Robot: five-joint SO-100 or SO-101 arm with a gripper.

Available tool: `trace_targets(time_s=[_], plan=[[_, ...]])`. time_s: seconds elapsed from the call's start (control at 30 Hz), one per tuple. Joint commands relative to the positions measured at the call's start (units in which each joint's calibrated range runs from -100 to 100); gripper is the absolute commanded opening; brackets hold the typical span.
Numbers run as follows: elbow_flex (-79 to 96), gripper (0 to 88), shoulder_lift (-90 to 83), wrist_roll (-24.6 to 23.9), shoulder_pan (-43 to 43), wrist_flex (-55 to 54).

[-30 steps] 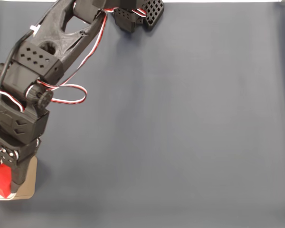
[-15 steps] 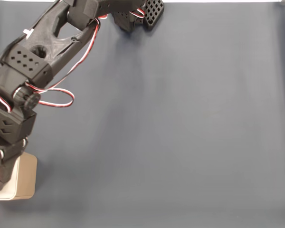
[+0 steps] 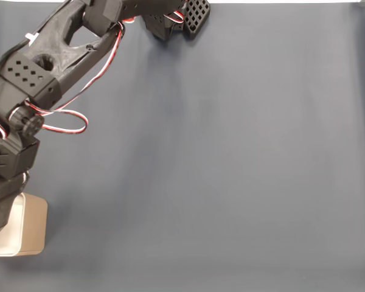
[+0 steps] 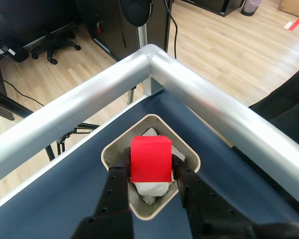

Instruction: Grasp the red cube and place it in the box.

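Plainly, the gripper (image 4: pixel 150 172) jaws clamp the red cube (image 4: pixel 150 159) on both sides, held directly above the box (image 4: pixel 189 154).

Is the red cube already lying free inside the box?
No, in the other view the red cube is held between the jaws of the gripper, above the open box.
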Motion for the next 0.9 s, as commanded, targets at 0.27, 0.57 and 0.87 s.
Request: trace_targets(time_s=[0.27,0.57,0.87], plan=[[0.9,3.0,-5.5,0.0,0.2,0.1],[3.8,3.1,-7.8,-0.3,-0.1,-0.2],[4.1,3.1,-9.4,-0.3,-0.5,0.2]])
